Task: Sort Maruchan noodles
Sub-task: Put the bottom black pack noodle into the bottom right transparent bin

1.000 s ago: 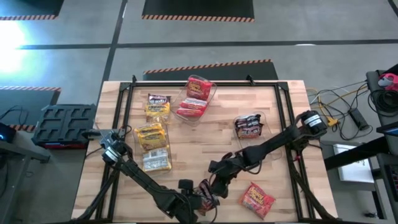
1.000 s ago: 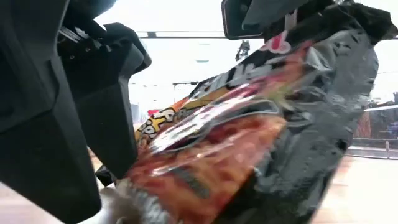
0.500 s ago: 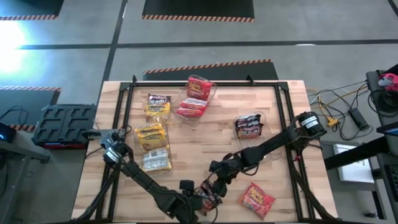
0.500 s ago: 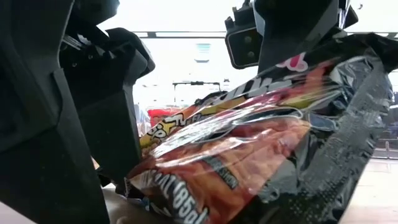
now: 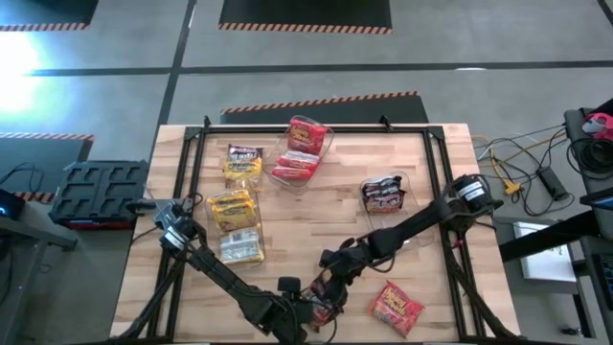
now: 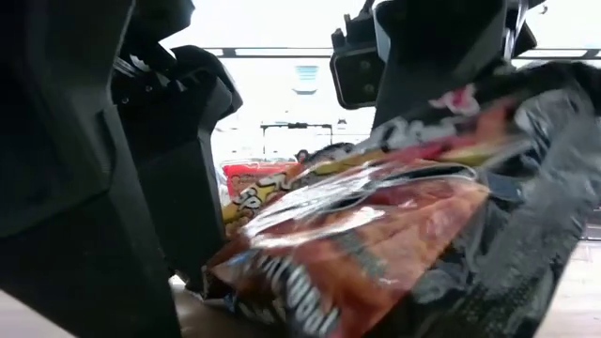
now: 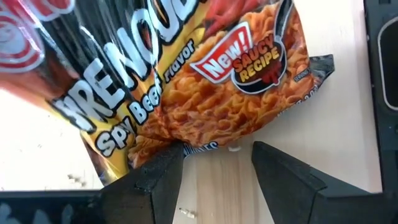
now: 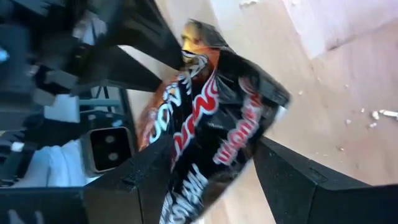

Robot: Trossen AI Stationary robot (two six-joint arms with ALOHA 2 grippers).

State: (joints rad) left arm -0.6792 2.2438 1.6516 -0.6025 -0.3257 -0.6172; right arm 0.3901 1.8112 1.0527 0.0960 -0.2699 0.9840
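A dark Maruchan noodles packet (image 5: 324, 299) with orange print sits between my two grippers near the table's near edge. My right gripper (image 8: 211, 146) holds it with its fingers part open. My left gripper (image 7: 217, 149) stands open just under the packet's lower edge (image 7: 186, 140); whether its finger touches the packet I cannot tell. A red packet (image 5: 396, 307) lies flat on the table to the right. Yellow packets (image 5: 235, 211) lie in a clear bin at the left. My right gripper pinches the dark packet between its two fingers, which lie on the packet's two opposite sides (image 8: 252, 140). The fingers slant down from the table's far right. The packet sits tilted, its held end up and its other end (image 6: 235, 277) low by the table.
Red packets (image 5: 302, 149) fill a clear bin at the far middle. Dark packets (image 5: 383, 195) lie in a bin at the right. One more yellow packet (image 5: 242, 163) lies at the far left. Bare wood (image 5: 316, 225) shows in the middle of the table.
My right gripper has sunk a little with the dark packet. The packet has tipped from steep toward flatter, and its raised end has come down.
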